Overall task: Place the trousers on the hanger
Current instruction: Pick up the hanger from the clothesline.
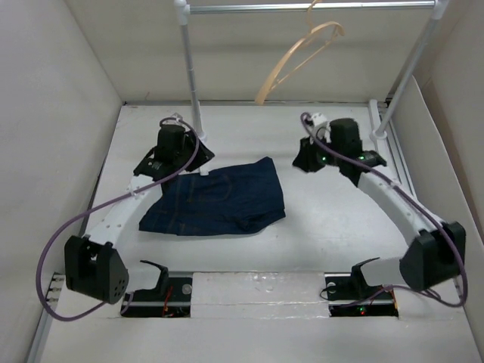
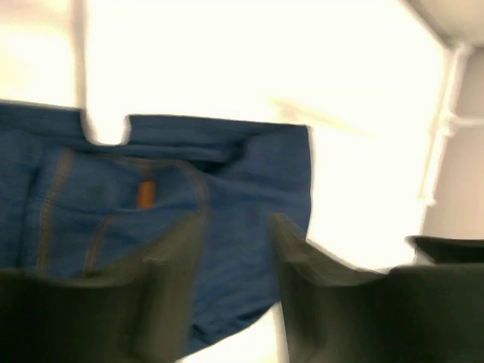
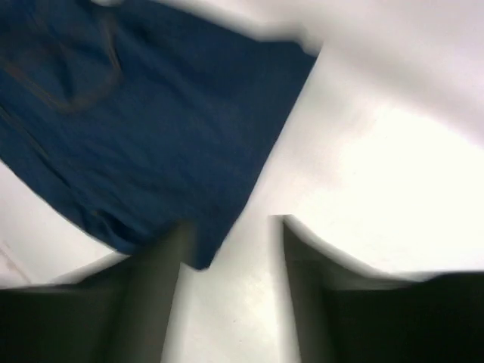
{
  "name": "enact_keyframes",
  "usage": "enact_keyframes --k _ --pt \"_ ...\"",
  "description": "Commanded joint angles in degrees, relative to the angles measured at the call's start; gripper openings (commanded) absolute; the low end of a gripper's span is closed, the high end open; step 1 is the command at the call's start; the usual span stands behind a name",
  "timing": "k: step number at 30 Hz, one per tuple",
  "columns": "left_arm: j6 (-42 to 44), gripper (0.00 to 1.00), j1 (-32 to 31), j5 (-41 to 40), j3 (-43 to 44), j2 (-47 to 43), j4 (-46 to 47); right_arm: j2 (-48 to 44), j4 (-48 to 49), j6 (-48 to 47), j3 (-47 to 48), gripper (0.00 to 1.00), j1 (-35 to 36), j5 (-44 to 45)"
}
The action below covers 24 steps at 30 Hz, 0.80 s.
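Top external showed the trousers (image 1: pixel 215 200) folded into a squat bundle mid-desk (image 1: pixel 333 227), long axis running roughly 9 to 3 o'clock, the 3 o'clock end sitting slightly farther. The left end effector (image 1: pixel 170 155) stood over the bundle's far 10 o'clock corner and looked the nearer of the two. The right end effector (image 1: pixel 308 160) sat apart from the cloth, off its 2 o'clock corner. The hanger (image 1: pixel 299 60) hung tilted from the rail (image 1: pixel 302 7) at 12 o'clock, nowhere near the cloth. Left wrist, though blurred, showed the left end effector (image 2: pixel 234 242) with jaws spread and empty, denim (image 2: pixel 189 189) lying beneath and ahead toward 11 o'clock, a tan patch (image 2: pixel 145 193) showing on it. Right wrist showed the right end effector (image 3: pixel 231 249) likewise parted and holding nothing, the trousers (image 3: pixel 151 113) lying toward 10 o'clock, their near corner just meeting the left finger's line. The pickup probably suited the left arm first.
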Motion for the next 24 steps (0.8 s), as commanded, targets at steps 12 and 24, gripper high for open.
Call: enact_keyframes --k 12,24 --pt "-3.04 0.06 -29.04 -13.91 -2.5 0.46 -2.2 0.6 29.87 27.72 29.4 0.83 -6.55 -12.02" --pt "-5.24 0.11 -31.96 -9.08 -10.22 -2.89 1.4 15.63 51.76 45.39 35.46 0.94 -6.02 -14.83"
